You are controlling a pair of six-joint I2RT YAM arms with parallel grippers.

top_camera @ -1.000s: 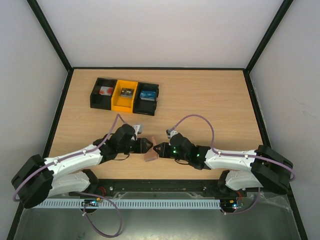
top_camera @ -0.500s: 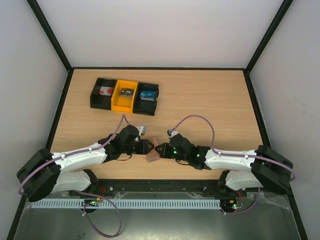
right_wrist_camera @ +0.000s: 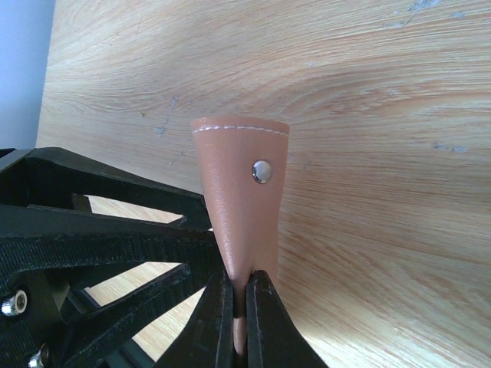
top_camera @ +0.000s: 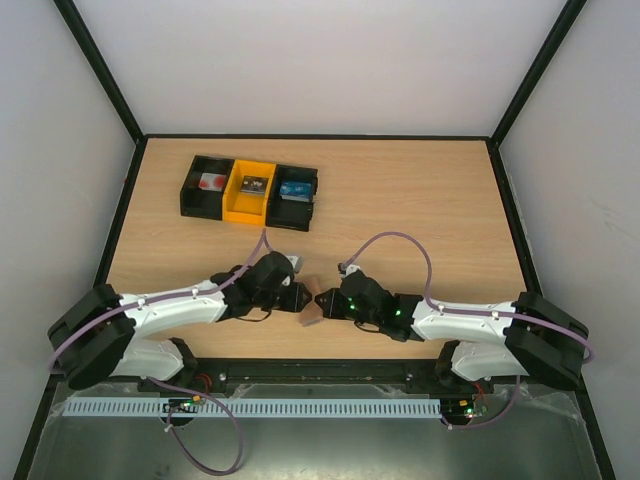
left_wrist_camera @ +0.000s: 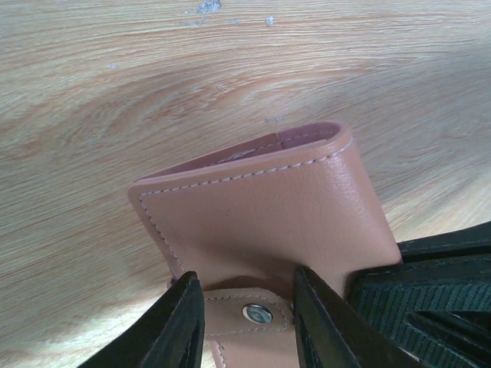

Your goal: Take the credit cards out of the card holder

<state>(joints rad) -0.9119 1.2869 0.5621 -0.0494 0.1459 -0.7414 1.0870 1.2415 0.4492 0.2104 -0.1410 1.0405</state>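
Directly ahead of the left gripper (left_wrist_camera: 247, 295), between it and the right gripper (right_wrist_camera: 239, 287): holding the card holder (left_wrist_camera: 261, 199) folded shut, long axis seeming to run away from the left fingers (left_wrist_camera: 188, 314). Pinching its thin edge tight with the right; straddling the snap tab (left_wrist_camera: 257, 313) with the left, not yet clamped. Likely needing the left, nearer the tab, for unsnapping. Showing no credit cards.

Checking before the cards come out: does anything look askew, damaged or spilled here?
Nothing stands out. The card holder is folded and looks intact, pinched at one edge by the right gripper, with the left gripper straddling its snap tab. No cards show.
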